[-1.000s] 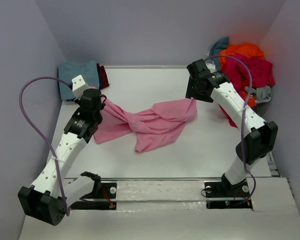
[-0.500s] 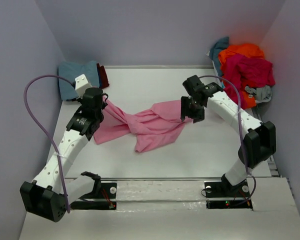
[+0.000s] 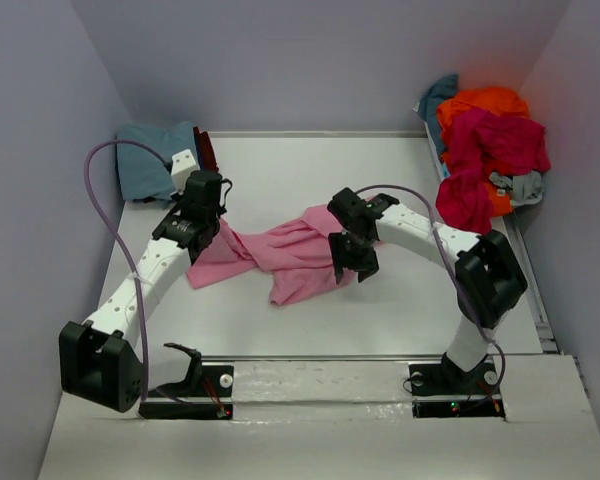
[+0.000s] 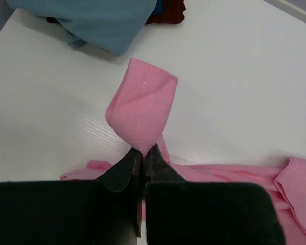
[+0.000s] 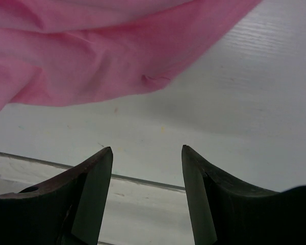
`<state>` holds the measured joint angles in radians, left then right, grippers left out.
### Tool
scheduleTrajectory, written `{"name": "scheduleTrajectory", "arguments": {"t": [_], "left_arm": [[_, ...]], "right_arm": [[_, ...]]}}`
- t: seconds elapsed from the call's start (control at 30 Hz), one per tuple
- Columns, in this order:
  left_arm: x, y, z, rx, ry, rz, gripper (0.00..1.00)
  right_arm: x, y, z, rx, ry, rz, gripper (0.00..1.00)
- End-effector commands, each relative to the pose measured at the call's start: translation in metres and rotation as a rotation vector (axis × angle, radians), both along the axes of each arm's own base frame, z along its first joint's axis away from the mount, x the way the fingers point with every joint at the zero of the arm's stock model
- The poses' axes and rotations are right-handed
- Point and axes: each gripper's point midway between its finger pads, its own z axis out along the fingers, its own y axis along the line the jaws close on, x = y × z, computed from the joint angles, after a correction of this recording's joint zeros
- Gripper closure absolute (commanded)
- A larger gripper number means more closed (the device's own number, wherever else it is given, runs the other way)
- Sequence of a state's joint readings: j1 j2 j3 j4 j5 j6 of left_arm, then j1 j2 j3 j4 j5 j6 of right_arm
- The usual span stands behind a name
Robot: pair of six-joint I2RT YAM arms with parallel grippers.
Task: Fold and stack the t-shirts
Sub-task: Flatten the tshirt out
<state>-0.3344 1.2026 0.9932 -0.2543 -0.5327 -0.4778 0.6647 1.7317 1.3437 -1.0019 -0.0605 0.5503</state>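
A white worktop [image 3: 400,300] sits inside pale lilac walls, seen from above, with 2 white-and-black robot arms reaching in from its 6 o'clock edge. A light pink t-shirt [image 3: 290,250] lies rumpled and twisted across the middle, running from 9 o'clock toward 3 o'clock. The left pincer [image 4: 143,152], at the shirt's 9 o'clock end, is clamped tight on a hemmed corner, which stands up beyond the fingers as a small folded loop. This looks like an anchoring hold, raising 1 end so the twisted cloth can be drawn out flat. The right pincer [image 5: 147,149] hovers low at the shirt's 4 o'clock edge, jaws wide apart and holding nothing, with bare worktop between them and the pink edge just beyond. It seems placed to take a 2nd corner. At 10 o'clock a dusty teal-blue t-shirt [image 3: 152,160] lies folded, with a dark red garment [image 3: 207,150] showing at its edge, likely the start of the stack. At 2 o'clock a loose heap [image 3: 490,130] of orange, crimson, teal and grey shirts waits, well apart from both pincers.
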Motion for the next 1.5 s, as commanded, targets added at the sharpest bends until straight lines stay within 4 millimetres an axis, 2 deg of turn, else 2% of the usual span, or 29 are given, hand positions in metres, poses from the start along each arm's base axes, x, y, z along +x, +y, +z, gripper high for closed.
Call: {"name": "scheduleTrajectory", "arguments": {"t": [0.0, 0.13, 0.43, 0.57, 0.77, 0.93, 1.27, 1.47], "left_arm": [[0.016, -0.006, 0.034, -0.027, -0.105, -0.005, 0.94], [0.018, -0.008, 0.034, -0.023, -0.098, -0.015, 0.94], [0.020, -0.011, 0.029, -0.027, -0.084, -0.026, 0.94], [0.021, -0.011, 0.030, -0.023, -0.085, -0.025, 0.94], [0.022, -0.010, 0.031, -0.011, -0.079, -0.027, 0.94], [0.022, -0.011, 0.029, -0.011, -0.073, -0.028, 0.94], [0.019, -0.009, 0.031, -0.005, -0.077, -0.025, 0.94], [0.018, -0.008, 0.032, -0.006, -0.080, -0.028, 0.94]], "right_arm": [[0.009, 0.031, -0.013, 0.066, -0.003, 0.029, 0.38], [0.015, 0.043, -0.018, 0.081, -0.003, 0.049, 0.38], [0.047, 0.074, -0.017, 0.120, -0.021, 0.087, 0.37], [0.047, 0.079, -0.020, 0.113, -0.009, 0.099, 0.37], [0.029, 0.077, -0.017, 0.104, 0.022, 0.122, 0.37], [0.012, 0.083, -0.005, 0.124, 0.022, 0.150, 0.36], [-0.015, 0.087, -0.037, 0.078, 0.103, 0.181, 0.36], [-0.016, 0.087, -0.053, 0.070, 0.115, 0.175, 0.37]]}}
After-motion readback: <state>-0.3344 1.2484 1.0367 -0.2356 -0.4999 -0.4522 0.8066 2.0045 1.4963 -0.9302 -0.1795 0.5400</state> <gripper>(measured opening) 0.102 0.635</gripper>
